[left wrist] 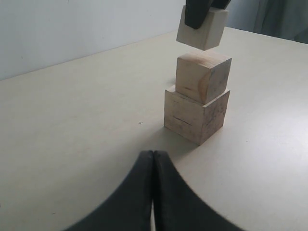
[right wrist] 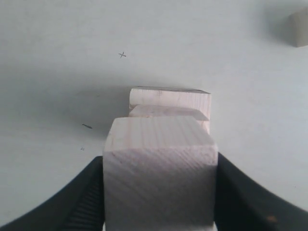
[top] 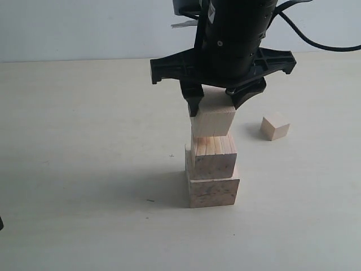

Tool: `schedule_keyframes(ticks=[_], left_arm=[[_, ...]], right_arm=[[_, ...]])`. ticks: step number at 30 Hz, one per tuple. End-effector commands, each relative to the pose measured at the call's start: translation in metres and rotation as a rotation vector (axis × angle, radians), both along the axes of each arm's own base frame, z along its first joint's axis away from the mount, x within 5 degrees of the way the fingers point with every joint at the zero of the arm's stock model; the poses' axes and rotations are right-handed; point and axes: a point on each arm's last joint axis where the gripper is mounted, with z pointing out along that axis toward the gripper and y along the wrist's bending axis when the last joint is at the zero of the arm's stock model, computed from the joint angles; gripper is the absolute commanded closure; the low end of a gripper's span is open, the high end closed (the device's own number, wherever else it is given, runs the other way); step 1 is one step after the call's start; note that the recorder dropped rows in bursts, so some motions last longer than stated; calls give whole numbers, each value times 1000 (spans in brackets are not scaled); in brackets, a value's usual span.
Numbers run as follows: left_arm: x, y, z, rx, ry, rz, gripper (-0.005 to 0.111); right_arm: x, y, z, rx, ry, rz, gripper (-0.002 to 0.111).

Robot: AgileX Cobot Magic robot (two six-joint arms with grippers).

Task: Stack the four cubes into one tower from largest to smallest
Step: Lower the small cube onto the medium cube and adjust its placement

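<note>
while pincer point(top: 214, 108) grips cube point(top: 213, 123) — tower point(top: 212, 169) below

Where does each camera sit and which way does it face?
Exterior view: raised, off the arms, facing the two-cube stack; shows the right tool gripping the held cube.
Left wrist view: near the table, facing the stack; shut left tool in foreground.
Right wrist view: looks down onto the stack, its tool flanking the held cube.
Shared: exterior and right wrist both show the smallest cube apart.
</note>
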Motion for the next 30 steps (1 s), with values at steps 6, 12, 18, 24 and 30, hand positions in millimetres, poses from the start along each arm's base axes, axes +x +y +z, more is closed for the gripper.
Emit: schedule_keyframes(ticks=[6,12,18,24,30], left_arm=[[0,0,-1,-6,0,1,107],[0,0,-1,-6,0,1,107],[0,0,-1,-5,-2,1,107],[0,0,-1,-1,-6,1,107],[0,0,-1,-1,-6,1,107]], right_arm=[[4,3,-6,-16,5,7,98],[5,3,-7,-21,3,11,98],[4,3,-5,-17,-1,18,98],[1,1,1,-8,-16,18,98],[1,1,3,-6,-18,26,98]])
